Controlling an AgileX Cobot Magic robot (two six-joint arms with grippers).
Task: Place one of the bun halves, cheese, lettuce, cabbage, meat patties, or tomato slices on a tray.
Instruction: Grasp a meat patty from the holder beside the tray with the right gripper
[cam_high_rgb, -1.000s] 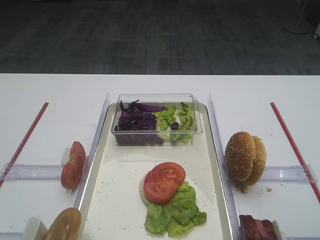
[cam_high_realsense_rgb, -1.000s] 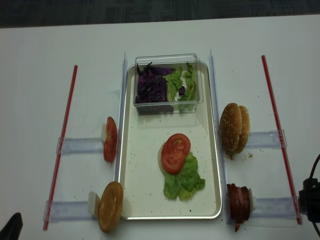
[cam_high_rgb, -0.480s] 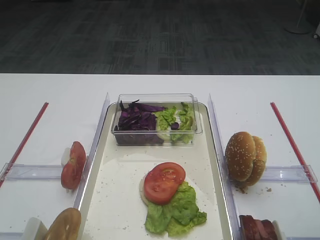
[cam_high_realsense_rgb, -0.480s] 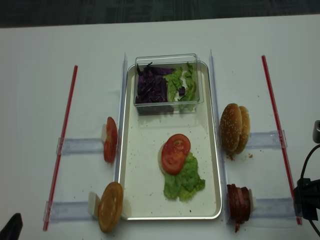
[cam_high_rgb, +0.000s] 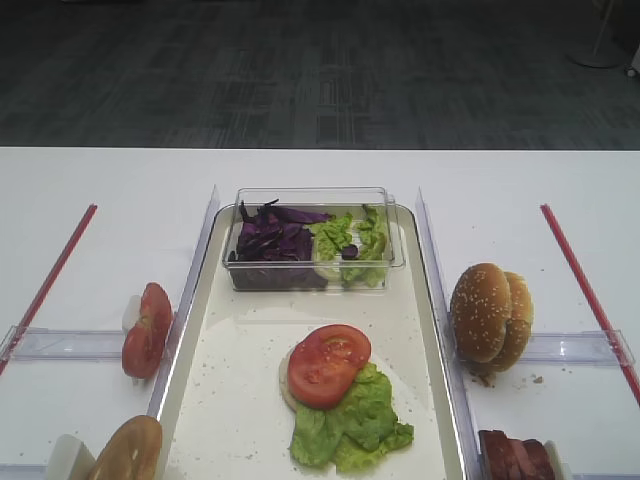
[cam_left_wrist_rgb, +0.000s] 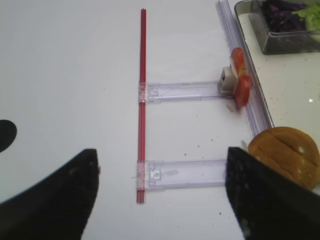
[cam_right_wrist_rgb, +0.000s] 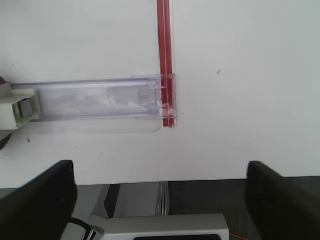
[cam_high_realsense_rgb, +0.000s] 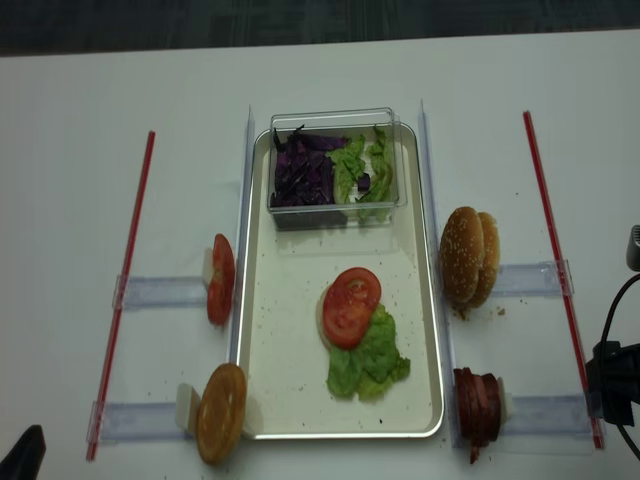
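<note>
Exterior high view: the tray (cam_high_rgb: 428, 330) lies lengthwise down the middle of the white bench (cam_high_rgb: 100, 180). At its far end sits a clear plastic box (cam_high_rgb: 314, 199) with cabbage (cam_high_rgb: 268, 240) in its left part and lettuce (cam_high_rgb: 352, 236) in its right. Nearer on the tray, a tomato slice (cam_high_rgb: 327, 364) rests on a pale round piece, overlapping a loose lettuce leaf (cam_high_rgb: 358, 420).

Right of the tray, two sesame bun halves (cam_high_rgb: 489, 312) stand on edge against a clear holder, and the meat patties (cam_high_realsense_rgb: 478, 405) stand stacked on edge at the near right. Left of the tray, more tomato slices (cam_high_rgb: 146, 329) stand on edge, and a bun half (cam_high_realsense_rgb: 221, 411) leans at the near left. A red strip (cam_high_realsense_rgb: 124, 280) runs along each outer side.

The right hand (cam_right_wrist_rgb: 160, 200) shows two dark fingers set wide apart over the bench edge, holding nothing. The left hand (cam_left_wrist_rgb: 160, 197) also looks spread wide and empty, though its fingers are blurred.
</note>
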